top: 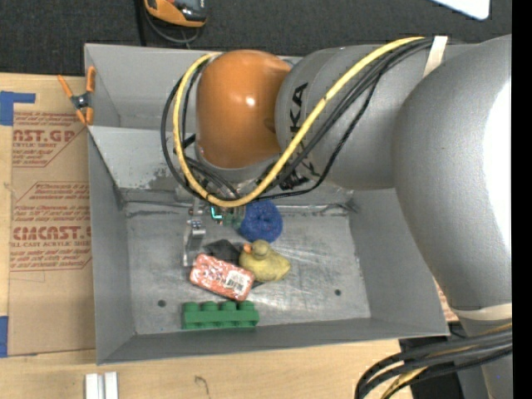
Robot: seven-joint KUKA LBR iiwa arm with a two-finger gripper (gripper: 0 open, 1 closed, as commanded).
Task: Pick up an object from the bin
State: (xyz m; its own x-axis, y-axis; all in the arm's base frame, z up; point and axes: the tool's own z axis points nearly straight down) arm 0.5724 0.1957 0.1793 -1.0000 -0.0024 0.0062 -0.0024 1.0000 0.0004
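My gripper (pixel 193 241) hangs below the orange cover, low over the bin floor near its middle. Just right of it and below lies a red packet (pixel 221 276) with white print, flat on the floor. A small dark object (pixel 223 248) sits between the gripper and a yellow rubber duck (pixel 264 262). Behind the duck rests a blue fuzzy ball (pixel 261 220), partly under the arm. Nothing can be seen held in the gripper.
A green toy brick (pixel 219 315) lies near the bin's front wall. The arm and its cables cover the back and right of the bin. Bare floor shows at the left and front right.
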